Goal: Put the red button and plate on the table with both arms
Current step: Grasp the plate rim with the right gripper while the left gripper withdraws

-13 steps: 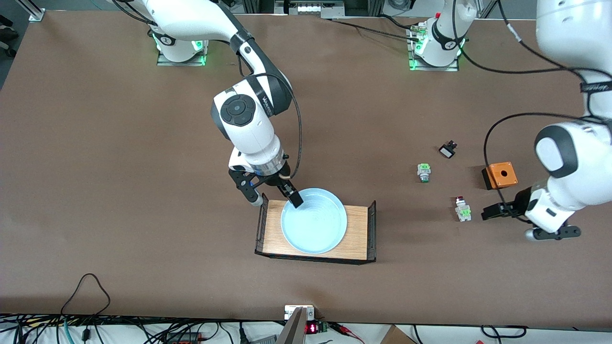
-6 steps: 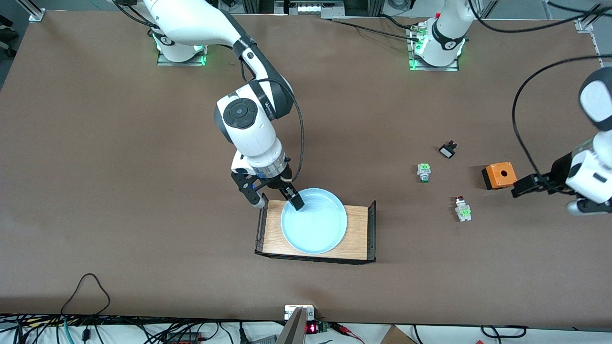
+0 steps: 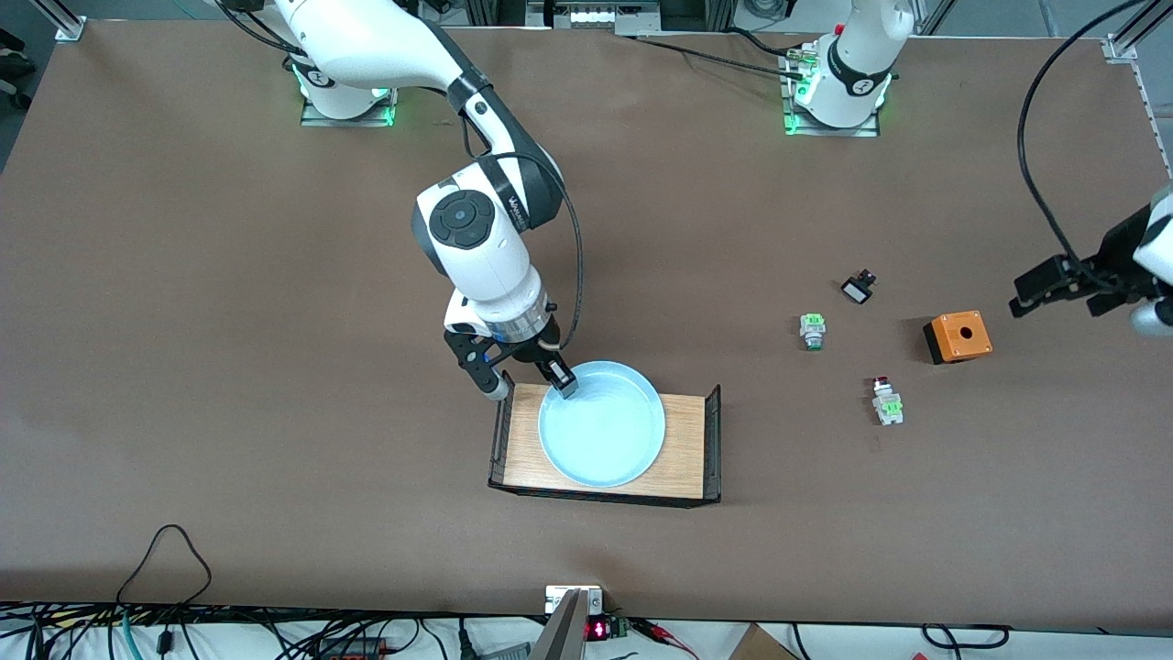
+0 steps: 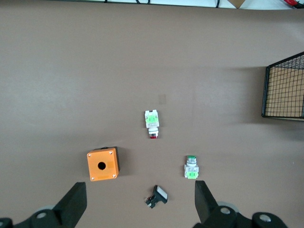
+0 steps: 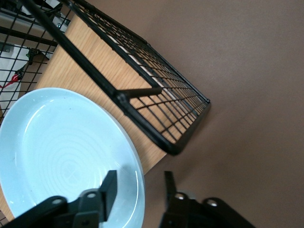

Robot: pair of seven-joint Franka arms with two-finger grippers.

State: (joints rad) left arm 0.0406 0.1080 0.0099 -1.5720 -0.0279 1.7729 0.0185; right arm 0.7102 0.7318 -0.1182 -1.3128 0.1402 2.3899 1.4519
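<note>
A: Where's the plate [image 3: 601, 425]?
B: On the wooden tray [image 3: 685, 449]; right claw [image 3: 530, 380] straddles its 11 o'clock rim, fingers not yet pinched.
A: The red button [image 3: 885, 400]?
B: On the counter [image 3: 229, 321]; left claw [image 4: 137, 209] wide open above, empty.

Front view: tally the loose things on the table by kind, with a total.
Push-button switches: 2, the red button and a green-capped switch
Black-and-white part: 1
Orange box: 1
Plate: 1, on the tray
Wooden tray: 1
Total: 6
</note>
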